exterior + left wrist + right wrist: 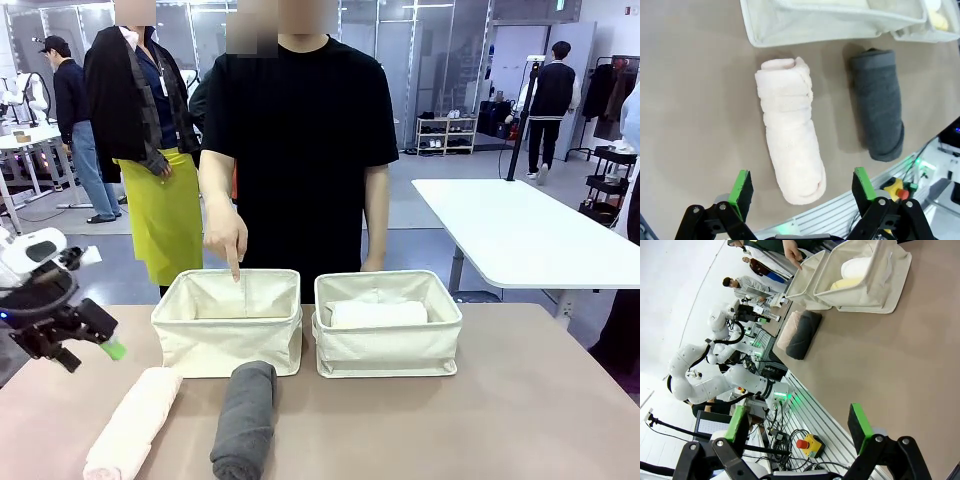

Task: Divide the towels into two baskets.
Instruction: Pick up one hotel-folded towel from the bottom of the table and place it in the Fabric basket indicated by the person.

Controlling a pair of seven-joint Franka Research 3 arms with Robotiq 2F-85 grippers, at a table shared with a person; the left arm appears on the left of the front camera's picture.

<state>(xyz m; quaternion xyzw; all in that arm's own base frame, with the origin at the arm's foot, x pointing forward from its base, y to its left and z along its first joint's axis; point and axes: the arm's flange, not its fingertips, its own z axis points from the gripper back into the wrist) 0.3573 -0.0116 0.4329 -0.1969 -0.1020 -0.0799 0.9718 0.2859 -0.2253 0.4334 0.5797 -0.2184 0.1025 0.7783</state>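
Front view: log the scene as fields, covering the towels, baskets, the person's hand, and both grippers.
pink towel: on table, before left basket
grey towel: on table beside it
white towel: in right basket
yellow towel: in right basket too
person's hand: pointing into left basket
left gripper: open, above pink towel
right gripper: open, empty

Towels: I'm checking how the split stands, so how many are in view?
4. The pink towel and grey towel lie on the table before the left basket; the white towel and yellow towel sit in the right basket. The left basket's floor is hidden.
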